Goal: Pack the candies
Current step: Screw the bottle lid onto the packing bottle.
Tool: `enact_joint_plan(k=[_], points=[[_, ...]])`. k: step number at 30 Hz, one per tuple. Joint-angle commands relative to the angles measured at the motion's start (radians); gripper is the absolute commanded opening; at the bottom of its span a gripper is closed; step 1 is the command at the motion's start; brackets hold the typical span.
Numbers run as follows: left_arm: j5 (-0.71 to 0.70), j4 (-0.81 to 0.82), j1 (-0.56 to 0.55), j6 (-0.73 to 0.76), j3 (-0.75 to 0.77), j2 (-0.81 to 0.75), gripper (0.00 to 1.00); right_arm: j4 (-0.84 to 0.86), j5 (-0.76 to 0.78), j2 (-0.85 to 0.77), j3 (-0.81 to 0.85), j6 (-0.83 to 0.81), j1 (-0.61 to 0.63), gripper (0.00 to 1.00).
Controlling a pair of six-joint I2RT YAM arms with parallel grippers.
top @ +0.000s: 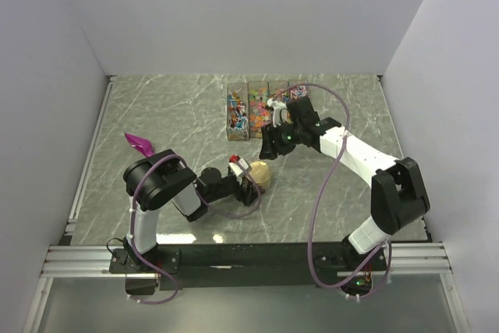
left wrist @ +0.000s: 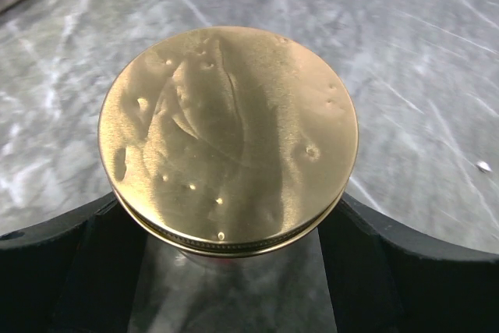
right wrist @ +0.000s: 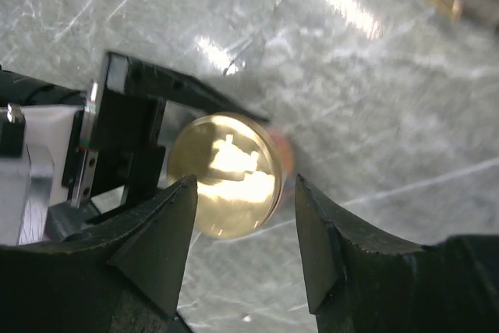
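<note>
The overhead view shows me the candies (top: 238, 113). They sit in narrow trays (top: 231, 90) at the far side of the bench (top: 171, 107), well apart from the gold-lidded jar (top: 259, 172), and a magenta scoop (top: 139, 143) lies to the left. The bench is grey marble, boxed in by white walls (top: 234, 13). The lid (left wrist: 230, 138) fills the left wrist view, and my left pincer (left wrist: 231, 232) is clamped on the jar beneath it. My right pincer (right wrist: 245, 193) hangs above the lid with its fingers apart, holding nothing.
</note>
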Motion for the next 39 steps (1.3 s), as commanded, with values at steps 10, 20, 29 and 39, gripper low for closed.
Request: enact_joint_plan(k=[10,20,29,39], points=[[0.123,0.278,-0.001,0.006,0.033,0.018,0.56,-0.180,-0.072,0.217,0.194,-0.276,0.031,0.61],[0.099,0.218,-0.003,0.024,0.053,0.019,0.54,-0.141,-0.057,0.211,0.186,-0.234,0.065,0.59],[0.050,0.154,-0.016,0.064,0.065,0.016,0.52,-0.059,-0.022,0.197,0.134,-0.159,0.091,0.66],[-0.056,0.141,-0.036,0.090,0.059,0.034,0.53,-0.028,0.099,0.194,-0.013,-0.113,0.105,0.64]])
